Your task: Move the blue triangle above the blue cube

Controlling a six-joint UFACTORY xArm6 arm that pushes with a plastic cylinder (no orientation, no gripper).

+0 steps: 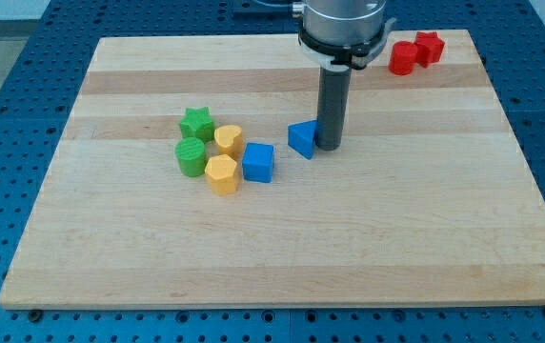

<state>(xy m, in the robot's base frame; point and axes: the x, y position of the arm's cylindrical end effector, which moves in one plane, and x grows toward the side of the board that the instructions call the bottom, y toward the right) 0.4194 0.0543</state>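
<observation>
The blue triangle lies near the middle of the wooden board, up and to the right of the blue cube. My tip stands on the board, touching the triangle's right side. The rod rises straight up from it to the arm at the view's top. A gap of bare wood separates the triangle from the cube.
Left of the blue cube sit a yellow hexagon-like block, a yellow rounded block, a green cylinder and a green star. Two red blocks lie at the board's top right corner.
</observation>
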